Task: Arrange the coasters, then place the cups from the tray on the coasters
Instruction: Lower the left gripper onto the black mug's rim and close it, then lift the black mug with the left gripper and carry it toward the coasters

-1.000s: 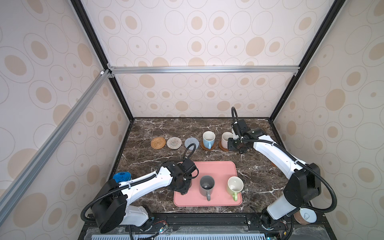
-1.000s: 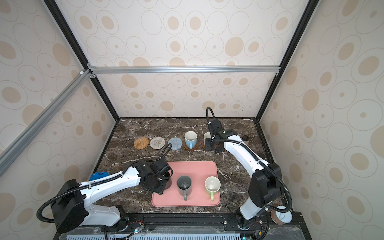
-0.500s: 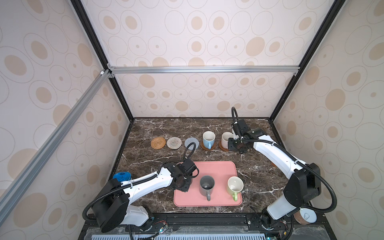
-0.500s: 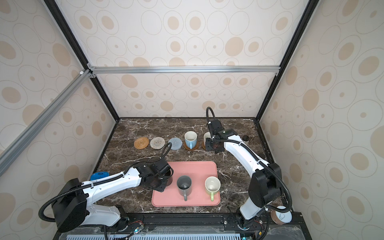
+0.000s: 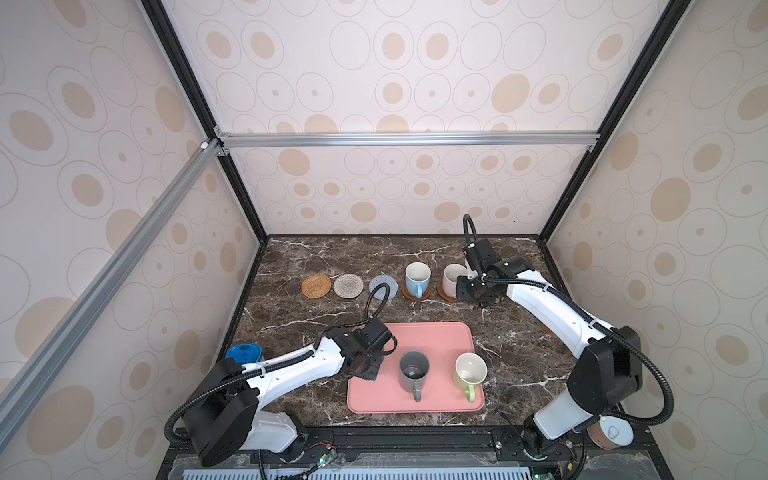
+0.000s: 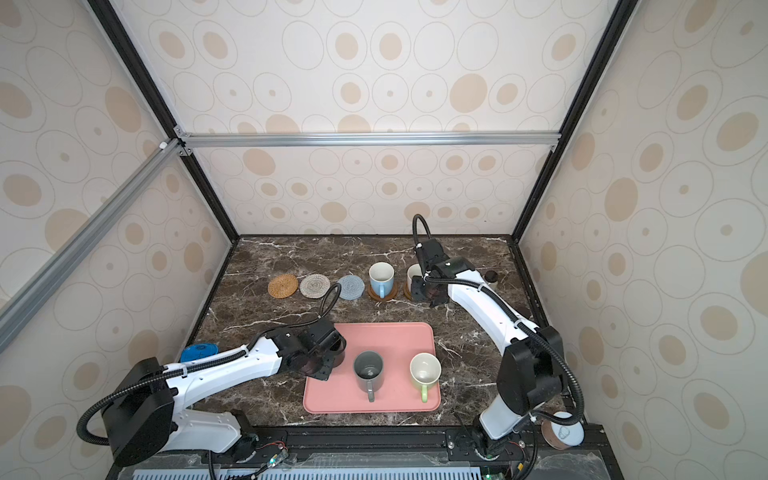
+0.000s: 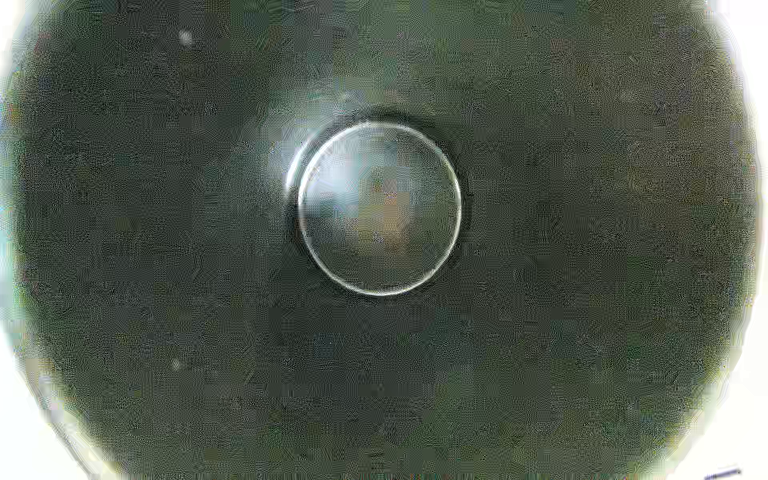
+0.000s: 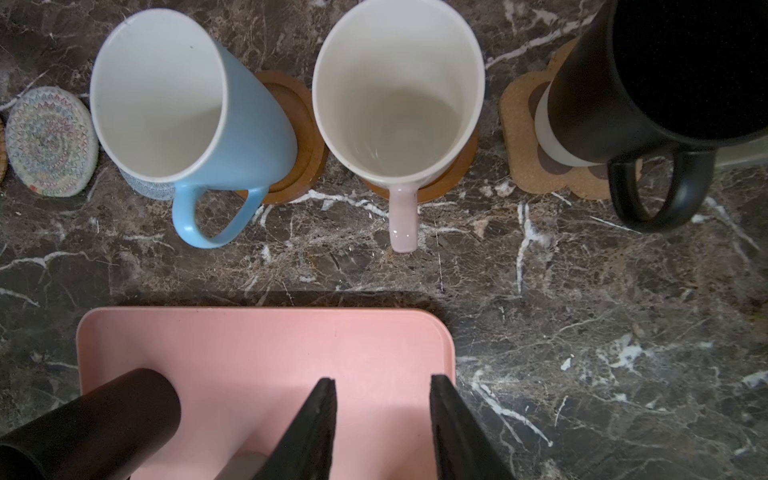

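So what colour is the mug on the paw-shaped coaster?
The mug is black, with a pale band at its base; clearest in the right wrist view.

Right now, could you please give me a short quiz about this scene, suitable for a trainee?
1. True or false: the light blue mug stands on the grey-blue woven coaster.
2. Which mug stands on the paw-shaped cork coaster? A) grey B) black C) pale pink
3. How many coasters in the row bear no mug?
Key: 1. False; it stands on a brown wooden coaster. 2. B, the black mug. 3. Three: the tan rattan coaster, the cream woven coaster, the grey-blue woven coaster.
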Motion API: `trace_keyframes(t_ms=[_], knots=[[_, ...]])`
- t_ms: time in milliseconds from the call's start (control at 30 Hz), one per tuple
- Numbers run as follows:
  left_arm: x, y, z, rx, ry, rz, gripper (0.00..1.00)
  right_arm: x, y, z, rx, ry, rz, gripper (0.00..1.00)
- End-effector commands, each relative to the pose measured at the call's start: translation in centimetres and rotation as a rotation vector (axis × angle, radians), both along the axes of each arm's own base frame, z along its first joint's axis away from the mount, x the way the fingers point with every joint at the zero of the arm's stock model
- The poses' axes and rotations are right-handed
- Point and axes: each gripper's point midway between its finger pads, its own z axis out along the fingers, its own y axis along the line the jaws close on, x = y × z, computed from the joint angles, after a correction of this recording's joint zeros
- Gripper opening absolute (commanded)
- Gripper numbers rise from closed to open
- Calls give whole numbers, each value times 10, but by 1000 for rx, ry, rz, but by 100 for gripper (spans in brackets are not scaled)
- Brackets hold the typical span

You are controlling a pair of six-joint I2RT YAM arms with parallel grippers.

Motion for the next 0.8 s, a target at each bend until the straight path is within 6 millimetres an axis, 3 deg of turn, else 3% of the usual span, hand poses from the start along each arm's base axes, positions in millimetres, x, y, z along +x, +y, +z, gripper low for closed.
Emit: trace_keyframes(t_ms=[0, 767], knots=[[11, 3, 7, -8, -62, 31, 25, -7, -7, 5, -3, 0, -18, 41], [22, 2, 24, -68, -164, 76, 13, -11, -11, 3, -13, 2, -22, 41]])
